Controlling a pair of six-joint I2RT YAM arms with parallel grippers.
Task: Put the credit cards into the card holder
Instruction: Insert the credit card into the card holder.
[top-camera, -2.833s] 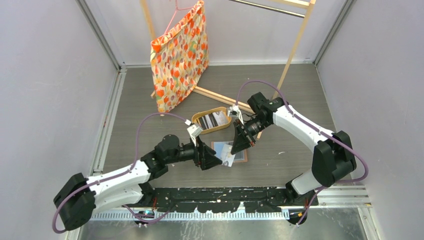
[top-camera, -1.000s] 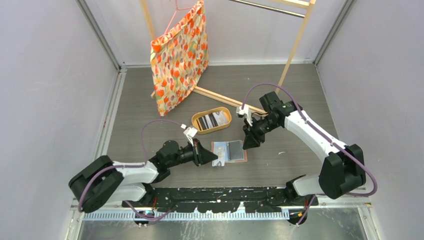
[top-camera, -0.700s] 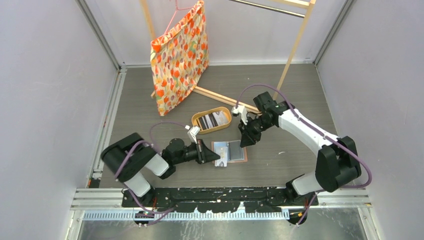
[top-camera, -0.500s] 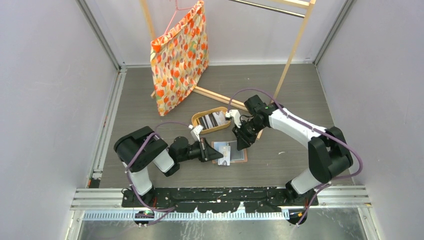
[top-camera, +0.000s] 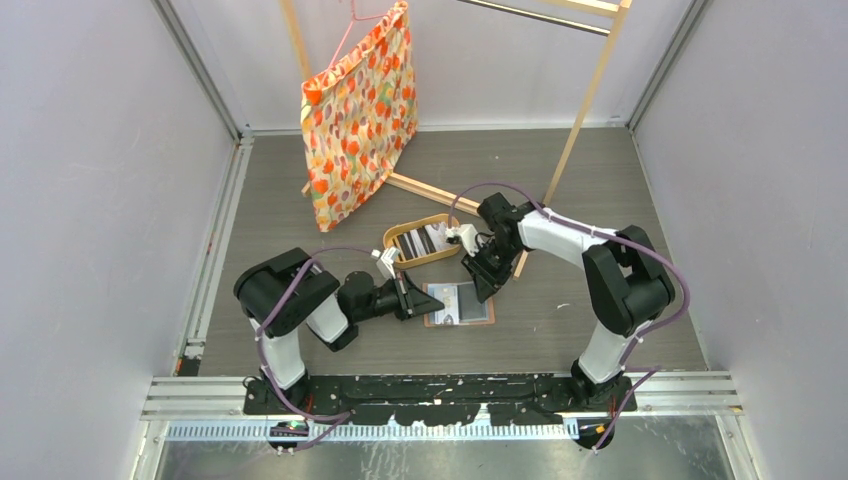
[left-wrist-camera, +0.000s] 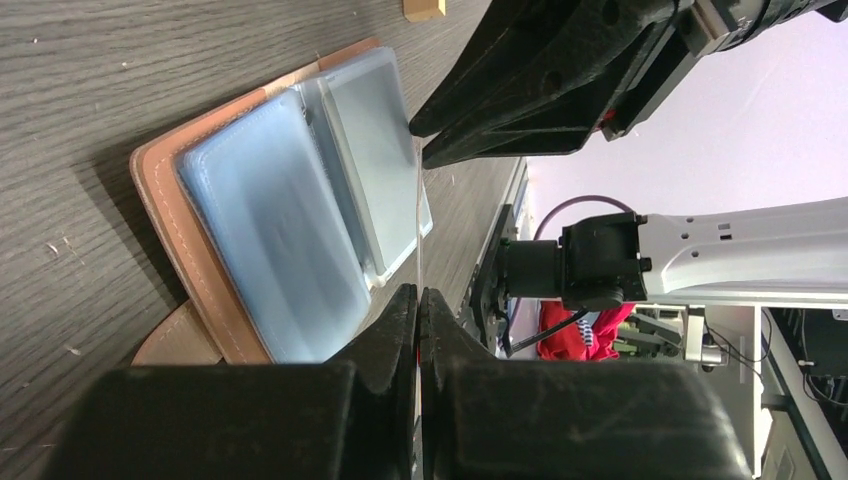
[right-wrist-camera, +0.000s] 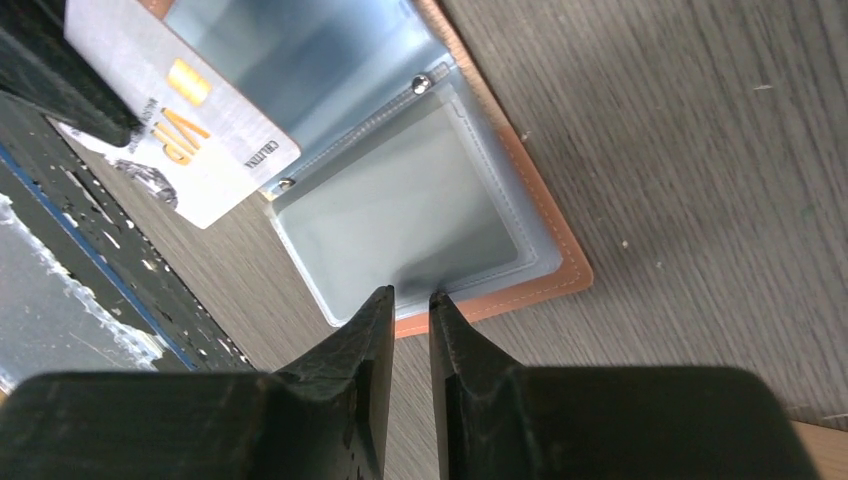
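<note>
My left hand (left-wrist-camera: 415, 300) is clamped on one end of the thin, stiff, slippery credit card (right-wrist-camera: 180, 130); my right hand (right-wrist-camera: 408, 298), fingers nearly together, meets the floppy sleeve (right-wrist-camera: 400, 215) of the card holder (right-wrist-camera: 562, 268).

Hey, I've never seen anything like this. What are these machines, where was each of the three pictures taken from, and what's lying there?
They are two robot arms bolted to the near edge of a grey table. The wide picture comes from a camera above and behind them. The other two come from cameras on each wrist, so the black prongs at the bottom are that arm's own fingers. On the table lies an open tan card holder with clear sleeves; behind it, an oval wooden tray holds more cards. A flowered bag hangs from a wooden rack at the back. The left gripper pinches a white card by the holder. The right gripper sits at a sleeve's edge; whether it grips it is unclear.
</note>
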